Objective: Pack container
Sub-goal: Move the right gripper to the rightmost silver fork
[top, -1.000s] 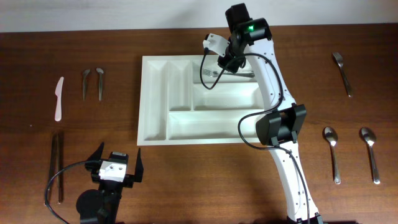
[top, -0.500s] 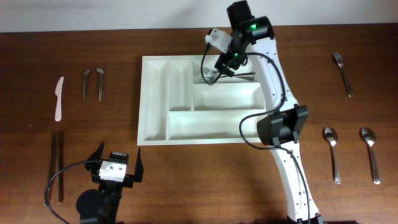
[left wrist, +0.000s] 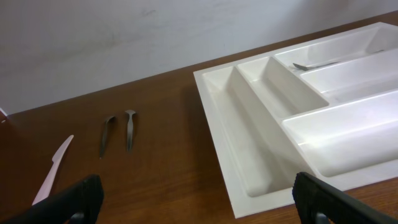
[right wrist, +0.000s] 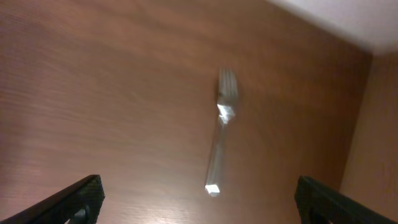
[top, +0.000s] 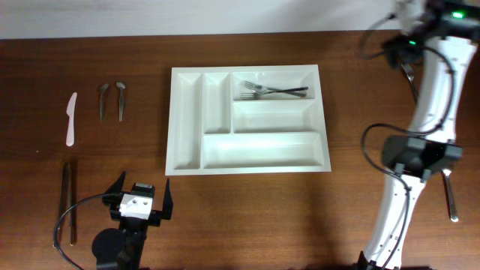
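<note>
The white container point(top: 259, 150) lies in the middle of the table, also seen in the left wrist view point(left wrist: 261, 124). Two forks point(top: 274, 91) rest in its top long compartment. My right gripper point(right wrist: 199, 196) is open and empty, hovering over a lone fork point(right wrist: 221, 140) on the bare wood at the table's far right back corner. In the overhead view my right arm partly covers that fork point(top: 412, 81). My left gripper point(left wrist: 199, 199) is open and empty near the front left, short of the container's corner.
At the left lie a white plastic knife point(top: 70, 118), two small spoons point(top: 112, 100) and dark sticks point(top: 67, 202). A spoon point(top: 451, 201) lies at the right, beside my right arm's elbow point(top: 416, 154).
My right gripper opened and left a fork in the container's top compartment, then swung away to the table's far right back. The left arm has not moved.
</note>
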Controlling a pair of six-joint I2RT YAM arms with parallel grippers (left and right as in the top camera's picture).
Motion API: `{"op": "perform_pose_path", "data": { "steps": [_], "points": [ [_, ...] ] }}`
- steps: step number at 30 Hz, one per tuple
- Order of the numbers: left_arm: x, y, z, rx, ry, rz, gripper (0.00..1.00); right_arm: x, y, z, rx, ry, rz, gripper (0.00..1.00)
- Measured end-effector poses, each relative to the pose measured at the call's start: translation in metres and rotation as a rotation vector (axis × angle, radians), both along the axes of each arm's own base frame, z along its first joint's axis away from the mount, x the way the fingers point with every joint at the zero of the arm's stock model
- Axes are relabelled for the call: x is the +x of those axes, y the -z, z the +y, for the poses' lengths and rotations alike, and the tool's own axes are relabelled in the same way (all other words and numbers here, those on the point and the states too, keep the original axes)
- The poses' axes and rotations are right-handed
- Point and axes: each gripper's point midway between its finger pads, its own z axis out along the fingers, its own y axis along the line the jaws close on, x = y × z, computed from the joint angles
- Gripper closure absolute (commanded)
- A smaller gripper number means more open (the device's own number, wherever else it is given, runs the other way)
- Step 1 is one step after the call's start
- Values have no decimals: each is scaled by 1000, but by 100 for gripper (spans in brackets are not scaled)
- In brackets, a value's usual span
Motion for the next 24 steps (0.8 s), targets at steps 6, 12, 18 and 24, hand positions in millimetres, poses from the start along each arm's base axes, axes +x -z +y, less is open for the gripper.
{"op": "perform_pose_path", "data": {
  "steps": [6,12,18,24],
  "points": [
    [0,0,0,0,0,0,1,1,46,-48,7,70,35,1],
    [0,0,0,0,0,0,1,0,101,-53,21,5,116,1],
    [0,0,0,0,0,0,1,-2,119,-51,50,-52,138,1],
    [0,0,0,0,0,0,1,-11,119,-72,105,-56,107,1]
  ]
}}
